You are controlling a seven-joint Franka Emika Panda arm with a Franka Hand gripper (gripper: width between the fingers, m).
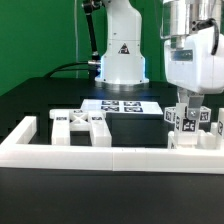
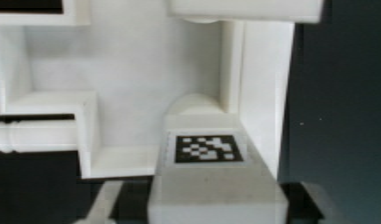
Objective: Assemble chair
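Observation:
My gripper (image 1: 189,112) hangs at the exterior view's right, just behind the white border frame (image 1: 110,152). It is shut on a narrow white chair piece (image 2: 208,185) that carries a square tag (image 2: 208,148). In the wrist view that piece fills the gap between the dark fingers (image 2: 311,203). Its far end meets a larger white chair part (image 2: 116,90) with cut-outs. In the exterior view, tagged white chair parts (image 1: 190,128) cluster under the gripper. More loose chair pieces (image 1: 80,124) lie at the left.
The marker board (image 1: 122,104) lies flat in front of the robot's base (image 1: 122,62). The border frame's left arm (image 1: 22,132) and right arm (image 1: 216,138) close in the work area. Black table surface (image 1: 130,125) shows between the parts.

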